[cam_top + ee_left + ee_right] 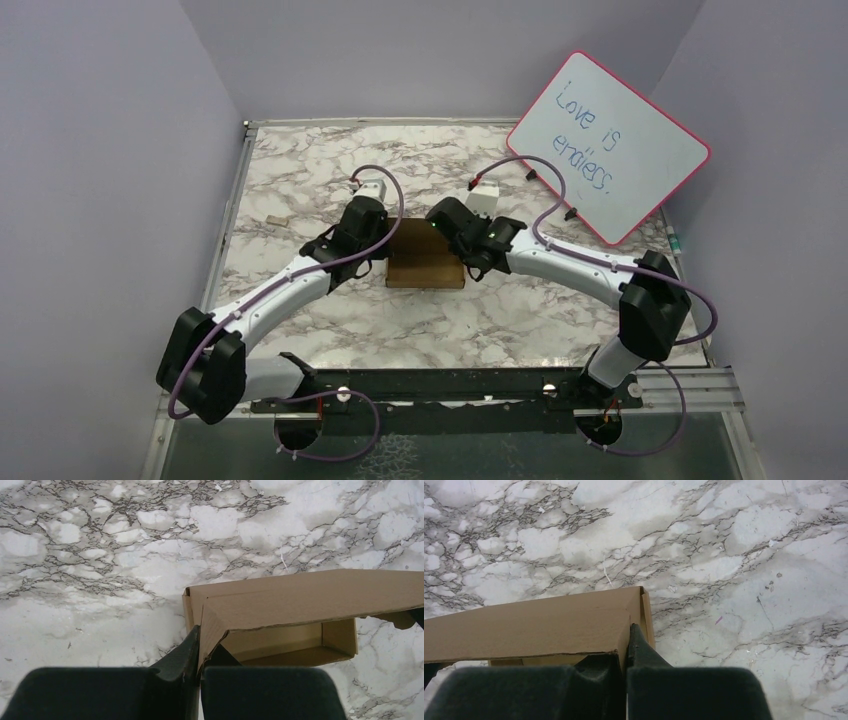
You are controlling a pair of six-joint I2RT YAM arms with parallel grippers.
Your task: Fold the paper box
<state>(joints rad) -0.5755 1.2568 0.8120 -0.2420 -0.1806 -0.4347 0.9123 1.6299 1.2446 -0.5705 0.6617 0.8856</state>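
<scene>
A: Where's the paper box [425, 262]?
B: Middle of the counter [300, 180], lid flap [310, 597] pinched at both ends by the left hand [199, 647] and right hand [626, 647], each clamped tight.
A: Risk?
B: Uneven pulling could tear the flap or skew the fold.

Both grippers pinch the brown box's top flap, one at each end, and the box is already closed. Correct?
Not closed. The left gripper and right gripper do pinch the flap ends, but the left wrist view shows the paper box open, its inside visible under the raised flap.
</scene>
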